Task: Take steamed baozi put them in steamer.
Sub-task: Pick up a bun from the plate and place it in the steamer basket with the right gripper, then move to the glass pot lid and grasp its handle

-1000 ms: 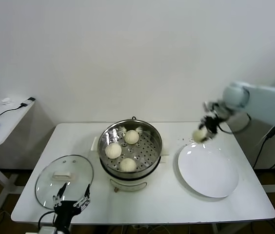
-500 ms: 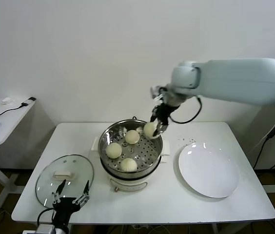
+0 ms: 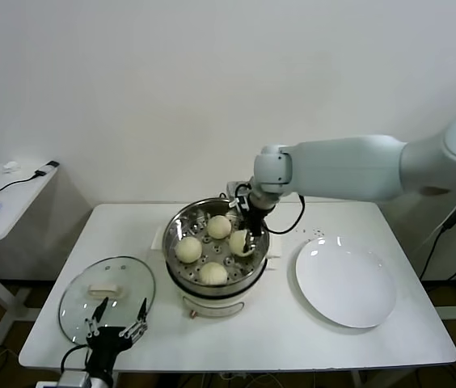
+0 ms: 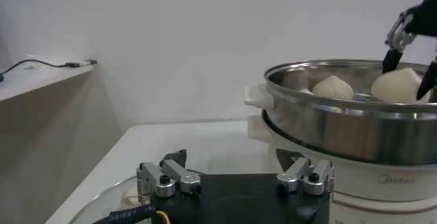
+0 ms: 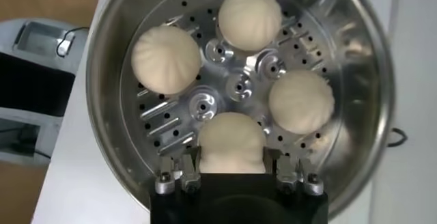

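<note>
The steamer (image 3: 170, 242) stands mid-table, a shiny steel pot on a cream base. Three baozi (image 3: 218, 227) (image 3: 188, 249) (image 3: 213, 273) lie on its perforated tray. My right gripper (image 3: 247, 234) reaches down inside the pot and is shut on a fourth baozi (image 3: 239, 242) at the tray's right side. The right wrist view shows this bun (image 5: 232, 143) between the fingers of the right gripper (image 5: 235, 162), low on the tray, with the other three (image 5: 249, 17) (image 5: 166, 56) (image 5: 301, 100) around the steamer's (image 5: 355, 75) centre. My left gripper (image 3: 117, 330) hangs open and empty at the table's front left.
An empty white plate (image 3: 345, 283) lies right of the steamer. A round glass lid (image 3: 107, 295) lies at the front left, just behind the left gripper (image 4: 232, 158). A side table (image 3: 2, 206) with a mouse stands far left.
My right arm has carried the baozi leftward from above the plate to over the steamer, then lowered it into the pot. The left arm has stayed put.
</note>
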Robot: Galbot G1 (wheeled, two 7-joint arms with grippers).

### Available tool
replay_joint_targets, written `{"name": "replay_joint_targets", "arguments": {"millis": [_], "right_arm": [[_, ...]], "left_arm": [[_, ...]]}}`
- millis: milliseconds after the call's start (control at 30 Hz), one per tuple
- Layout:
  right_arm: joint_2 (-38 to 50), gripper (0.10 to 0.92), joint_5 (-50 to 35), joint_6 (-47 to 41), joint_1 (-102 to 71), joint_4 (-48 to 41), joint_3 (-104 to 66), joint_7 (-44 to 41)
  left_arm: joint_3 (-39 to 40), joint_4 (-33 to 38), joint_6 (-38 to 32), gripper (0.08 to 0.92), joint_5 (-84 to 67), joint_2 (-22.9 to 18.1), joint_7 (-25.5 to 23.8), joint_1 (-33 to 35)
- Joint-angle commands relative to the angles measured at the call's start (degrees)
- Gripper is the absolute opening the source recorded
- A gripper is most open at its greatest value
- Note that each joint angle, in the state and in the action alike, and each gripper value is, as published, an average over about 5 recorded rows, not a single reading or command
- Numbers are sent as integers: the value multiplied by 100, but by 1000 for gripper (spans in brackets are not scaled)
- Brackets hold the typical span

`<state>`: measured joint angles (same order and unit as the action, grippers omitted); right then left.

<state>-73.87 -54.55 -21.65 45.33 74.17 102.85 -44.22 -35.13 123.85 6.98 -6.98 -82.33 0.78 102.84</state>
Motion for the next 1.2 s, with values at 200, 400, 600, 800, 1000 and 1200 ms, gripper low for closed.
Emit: {"name": "replay_joint_targets", "arguments": {"millis": [200, 400, 600, 800, 1000, 1200], "right_arm": [[-122, 720, 69, 197, -338, -377, -246, 17], [207, 815, -225, 660, 147, -379, -566, -533], [1343, 823, -505, 701, 306, -20, -1495, -76], [2754, 823, 115, 781, -809, 293, -3316, 1819], [4087, 823, 607, 1039, -3114, 691, -5712, 3680], [4954, 823, 1758, 1631, -7152, 1257, -9210, 3954]], "left_arm": [[-28, 16, 45, 823, -28, -9, -4, -16], [-30, 86, 87, 823, -33, -11, 0, 11], [-12, 195, 249, 823, -162, 16, -32, 59], [5, 197, 218, 823, -344, 34, -95, -89], [-32, 36, -70, 823, -249, 77, -79, -322], [-127, -371, -698, 823, 543, 119, -59, -522]]}}
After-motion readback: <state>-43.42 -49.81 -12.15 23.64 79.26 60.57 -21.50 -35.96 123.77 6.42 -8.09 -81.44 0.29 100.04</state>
